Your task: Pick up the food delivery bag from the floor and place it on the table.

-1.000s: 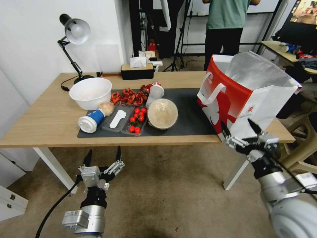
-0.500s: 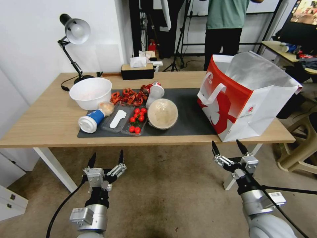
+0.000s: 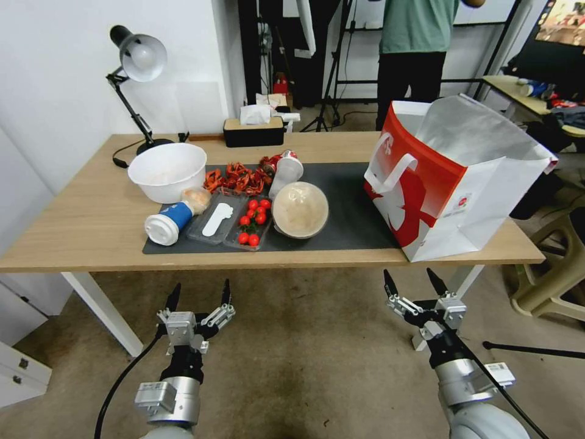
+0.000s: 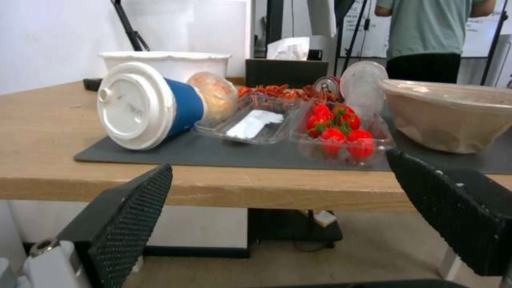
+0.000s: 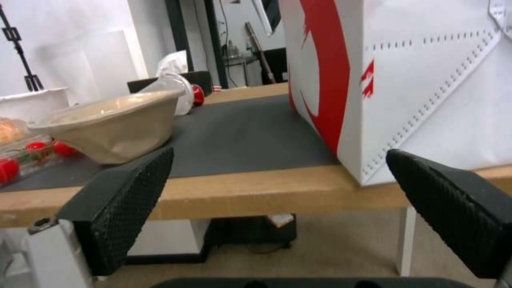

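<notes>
The red-and-white food delivery bag (image 3: 454, 183) stands upright at the right end of the light-wood table (image 3: 79, 225), partly on the dark grey mat (image 3: 350, 207); its silver lining shows at the open top. The right wrist view has the bag (image 5: 421, 84) close, at the table's front edge. My right gripper (image 3: 411, 281) hangs open and empty below that edge, in front of the bag and apart from it. My left gripper (image 3: 200, 292) is open too, low over the carpet floor (image 3: 304, 360) in front of the table's left half.
A white bowl stands left of the mat; on the mat lie a tipped blue cup (image 3: 170, 221), clear trays with tomatoes (image 3: 253, 221), a lidded bowl (image 3: 300, 209) and red food. A lamp (image 3: 139, 58) and tissue box (image 3: 253, 128) stand behind. A beige chair (image 3: 557, 274) is at right.
My right gripper has drawn back from the bag's lower front corner and dropped below the table edge. The left gripper has sunk slightly. The bag stays put on the table.
</notes>
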